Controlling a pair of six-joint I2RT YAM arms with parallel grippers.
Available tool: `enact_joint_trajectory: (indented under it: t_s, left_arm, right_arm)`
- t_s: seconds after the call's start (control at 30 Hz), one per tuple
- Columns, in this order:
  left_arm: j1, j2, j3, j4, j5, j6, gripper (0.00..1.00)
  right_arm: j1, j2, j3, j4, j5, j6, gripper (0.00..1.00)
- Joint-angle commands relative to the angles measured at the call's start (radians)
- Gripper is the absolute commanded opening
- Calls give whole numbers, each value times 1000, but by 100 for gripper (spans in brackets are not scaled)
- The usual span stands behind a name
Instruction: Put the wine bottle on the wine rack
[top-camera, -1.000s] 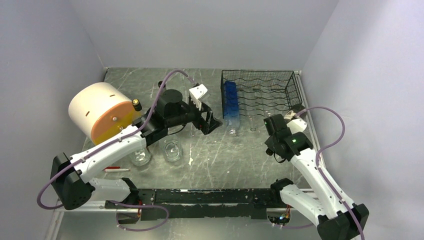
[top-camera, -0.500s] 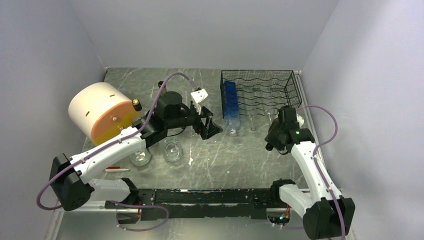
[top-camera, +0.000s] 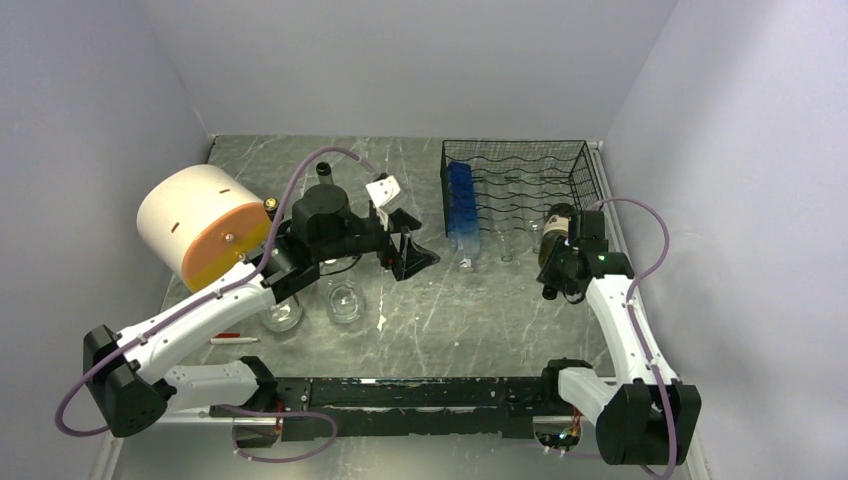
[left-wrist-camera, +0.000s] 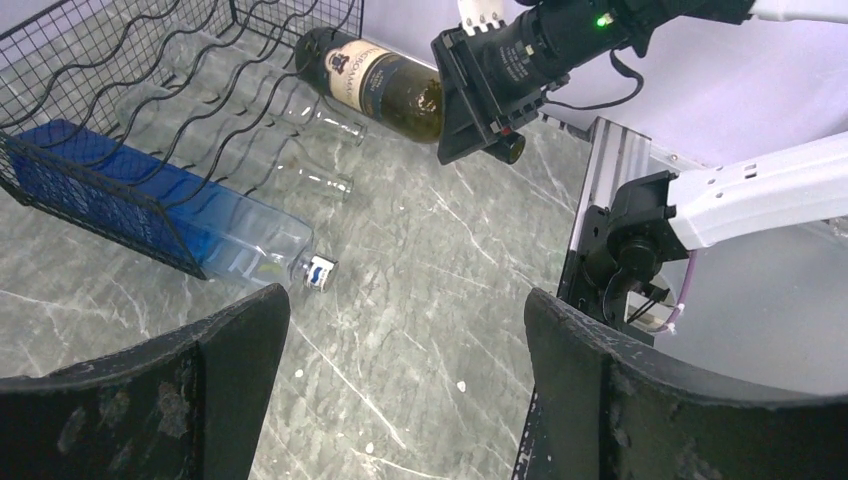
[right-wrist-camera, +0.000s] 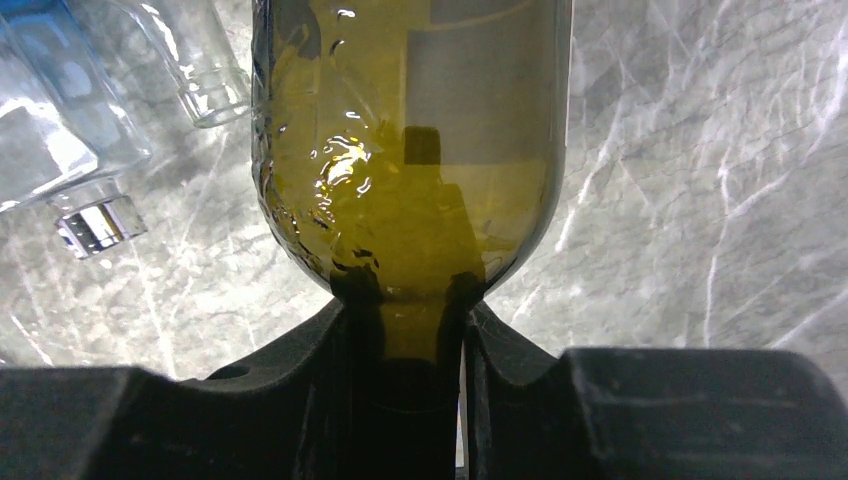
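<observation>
The wine bottle (top-camera: 556, 224) is dark olive glass with a cream label (left-wrist-camera: 372, 80). It hangs nearly level in the air, its base at the front right corner of the wine rack (top-camera: 525, 185). My right gripper (top-camera: 556, 264) is shut on its neck (right-wrist-camera: 405, 330), with the shoulder (right-wrist-camera: 410, 150) filling the right wrist view. The rack is a black wire box with wavy tiers (left-wrist-camera: 150, 90). My left gripper (top-camera: 415, 255) hovers open over bare table left of the rack's front, with nothing between its fingers (left-wrist-camera: 620, 390).
A blue-tinted plastic bottle (top-camera: 460, 205) lies in the rack's left slot, its cap (left-wrist-camera: 320, 272) poking out in front. Clear glass bottle necks (left-wrist-camera: 320, 110) stick out of the middle slots. Two glasses (top-camera: 345, 300) and a big white-and-orange drum (top-camera: 205, 222) stand at left.
My right arm has dipped slightly and turned its wrist, bringing the wine bottle into sight at the rack's front right corner. My left arm has drawn back slightly to the left.
</observation>
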Motion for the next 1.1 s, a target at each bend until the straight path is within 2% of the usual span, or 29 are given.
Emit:
enact_joint_trajectory:
  t_s: [0.0,0.23,0.33,0.53,0.67,0.9,1.07]
  left_arm:
    - [1,-40,-12,-12,7,-6,91]
    - [0,-86,-13,-37,5,7,92]
    - [-2,-100,-12,-42,5,10,92]
    - [-6,-105,-22,-31,20,7,92]
    - [-6,-105,-23,-33,15,10,92]
    - [-8,-100,-22,-37,2,20,93]
    - [-8,-89,-21,-37,4,18,93]
  right_arm:
    - [-13,1,92,205,-1,-143,0]
    - [-14,65,113,255,93,-382,0]
    - [-15,82,106,290,150,-431,0]
    - [-18,91,73,443,238,-522,0]
    - [-19,129,17,607,386,-606,0]
    - [-28,177,-80,827,378,-743,0]
    - [-59,200,-129,985,344,-773,0]
